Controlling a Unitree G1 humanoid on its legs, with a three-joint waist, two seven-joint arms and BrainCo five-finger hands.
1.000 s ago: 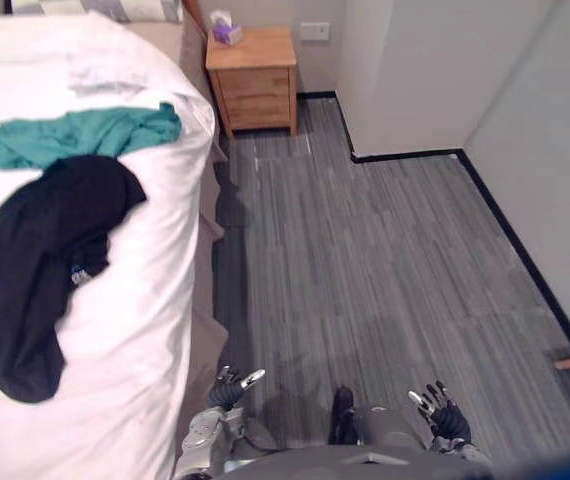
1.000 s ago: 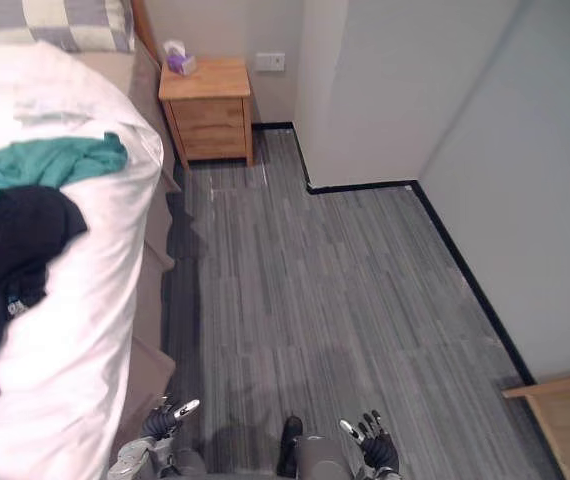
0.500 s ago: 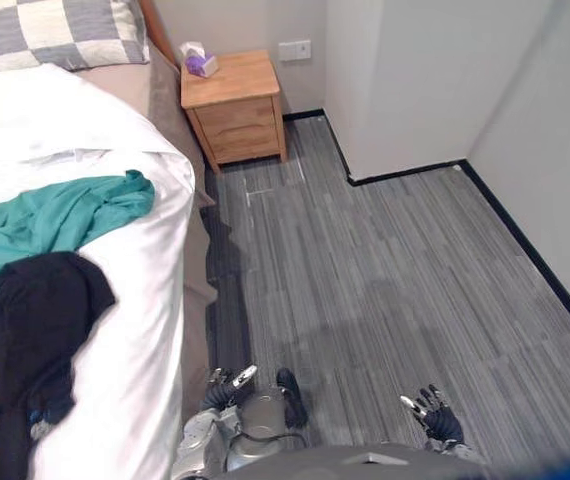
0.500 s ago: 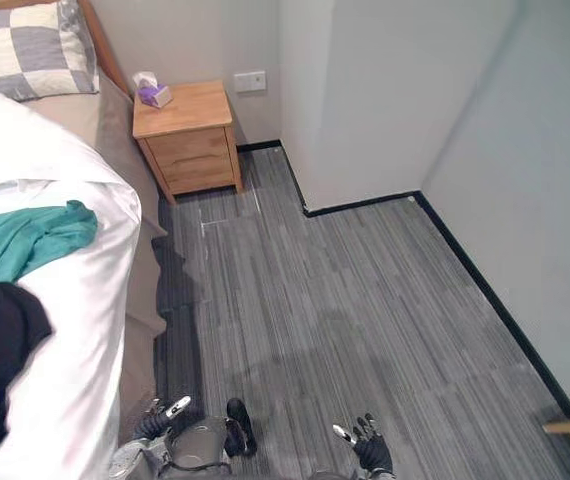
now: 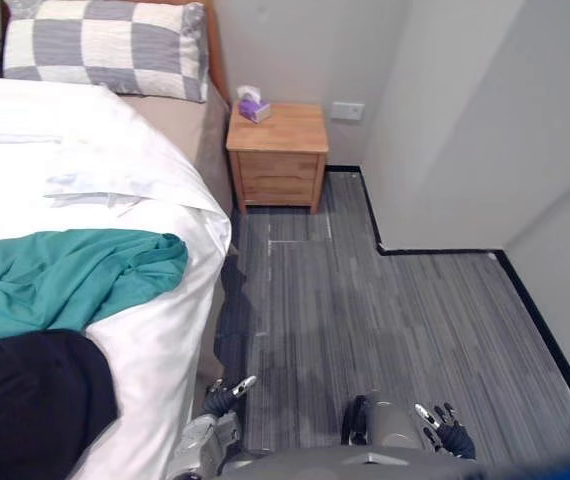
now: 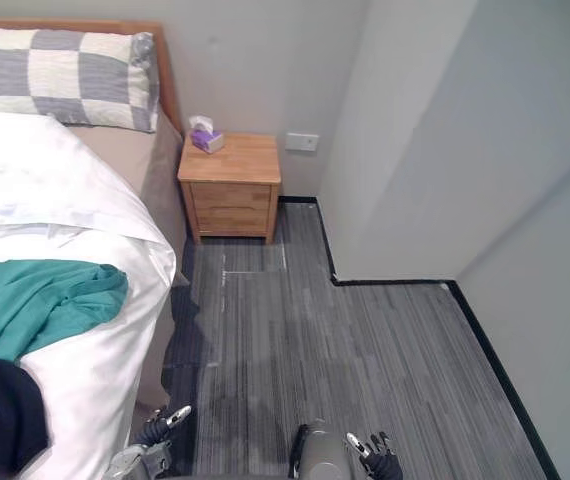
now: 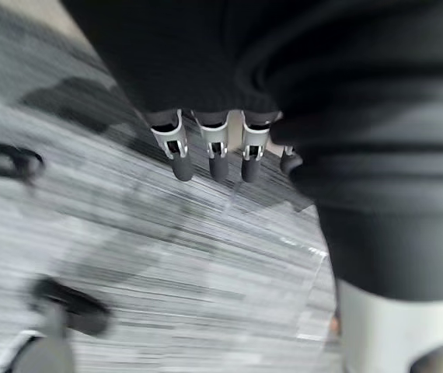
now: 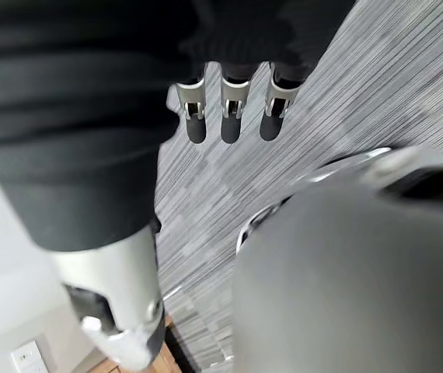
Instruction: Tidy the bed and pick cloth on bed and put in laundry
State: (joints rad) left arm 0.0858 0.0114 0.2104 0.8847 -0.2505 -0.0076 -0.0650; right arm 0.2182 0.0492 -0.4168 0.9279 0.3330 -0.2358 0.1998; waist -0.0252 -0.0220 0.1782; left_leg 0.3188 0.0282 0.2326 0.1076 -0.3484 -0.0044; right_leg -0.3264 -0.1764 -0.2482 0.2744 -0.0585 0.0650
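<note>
The black cloth (image 5: 25, 410) lies on the bed (image 5: 155, 360) just to the left of the left hand (image 5: 225, 393), which is the nearer one. The teal cloth (image 5: 65, 280) stretches across the bed beyond it. The right hand (image 5: 447, 436) hangs well apart over the floor (image 5: 385, 320). Both hands have loose, spread fingers and hold nothing

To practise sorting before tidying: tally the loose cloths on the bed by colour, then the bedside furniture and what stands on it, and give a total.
teal cloth: 1
black cloth: 1
wooden nightstand: 1
tissue box: 1
Total: 4
</note>
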